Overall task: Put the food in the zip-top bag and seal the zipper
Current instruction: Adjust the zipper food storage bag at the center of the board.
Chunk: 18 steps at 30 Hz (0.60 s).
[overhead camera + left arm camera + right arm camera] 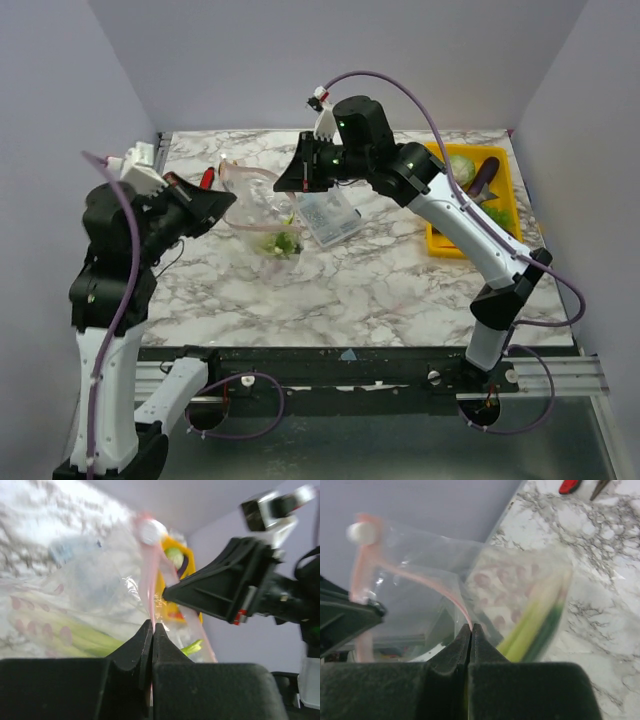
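Note:
The zip-top bag [258, 212] hangs stretched between my two grippers above the table. Long green vegetables [280, 243] lie in its bottom. My left gripper [226, 208] is shut on the zipper's pink strip [150, 587] at the bag's left end. My right gripper [286, 184] is shut on the same strip [427, 582] at the right end. A white slider [148, 530] sits on the strip, also in the right wrist view [360, 532]. The vegetables [535, 625] show through the plastic. More food lies in the yellow tray [437, 243]: the pale cabbage ball [460, 166] and the maroon piece [485, 176].
A rigid clear plastic box [328, 216] lies just right of the bag, under my right arm. Red-handled pliers [207, 178] lie behind my left gripper, also in the right wrist view [570, 485]. Grey walls close in the table's back and sides.

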Available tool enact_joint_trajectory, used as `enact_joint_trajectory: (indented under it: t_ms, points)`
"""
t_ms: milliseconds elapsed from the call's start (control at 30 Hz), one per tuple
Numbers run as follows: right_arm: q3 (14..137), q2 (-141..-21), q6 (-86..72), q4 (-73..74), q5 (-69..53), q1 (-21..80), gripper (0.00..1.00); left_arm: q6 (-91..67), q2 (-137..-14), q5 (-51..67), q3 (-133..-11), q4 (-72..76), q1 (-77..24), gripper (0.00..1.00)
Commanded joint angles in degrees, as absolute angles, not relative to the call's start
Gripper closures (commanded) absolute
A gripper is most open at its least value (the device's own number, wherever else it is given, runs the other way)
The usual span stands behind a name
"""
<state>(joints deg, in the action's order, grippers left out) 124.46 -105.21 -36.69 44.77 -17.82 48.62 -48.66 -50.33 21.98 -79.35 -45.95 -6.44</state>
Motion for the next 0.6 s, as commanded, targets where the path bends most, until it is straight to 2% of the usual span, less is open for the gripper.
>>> enact_joint_trajectory:
  t_ms: [0,167,300,367,567]
  points:
    - [116.63,-100.15,-40.09,31.72,-21.95,48.86,1.00,-45.02,-46.13,10.65,-84.14,-43.52,-6.17,1.00]
    - [103.00,-96.37,-42.55,20.24,-21.66,48.87,1.00,-42.15,-49.07,13.87,-82.35,-42.62,-6.17,1.00]
    - [80.26,-90.01,-52.26,1.60,-21.43,48.87,1.00,-39.77,-52.50,20.75,-73.74,-39.00,-6.80,1.00]
    - [73.03,-88.69,-56.41,-6.48,-22.45,48.87,1.00,-38.36,-56.06,22.43,-70.68,-38.50,-8.69,1.00]
    - [71.17,-88.22,-57.11,-5.40,-22.30,48.87,1.00,-35.86,-65.07,27.75,-68.26,-36.08,-13.52,1.00]
